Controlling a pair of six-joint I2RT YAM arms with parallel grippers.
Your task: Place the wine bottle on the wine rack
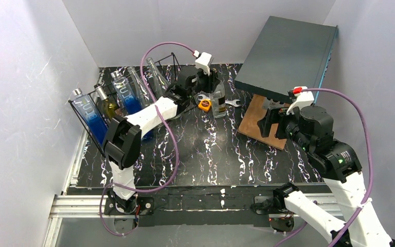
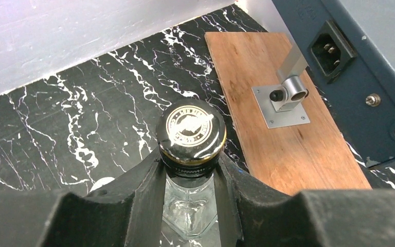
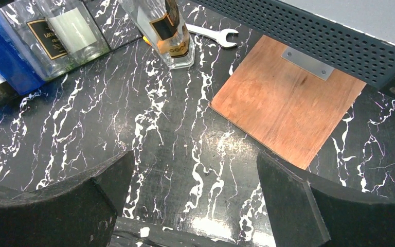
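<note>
Left pincer (image 2: pixel 191 177) gripping wine bottle (image 2: pixel 191 131), upright — capped

A brown wooden board (image 1: pixel 252 121) lies flat on the black table with white streaks (image 1: pixel 211 154). A big dark grey box (image 1: pixel 288 51) sits tilted over the board's far end. A silver metal stand (image 2: pixel 284 99) is screwed onto the board. A silver wrench (image 3: pixel 213 36) lies just left of the board, a small orange thing (image 1: pixel 204 105) further left, and blue bottles (image 1: pixel 90 118) well to the left

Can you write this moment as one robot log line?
left claw: shut on clear glass bottle with black-and-gold cap | right claw: open, empty | bottle: upright
</note>
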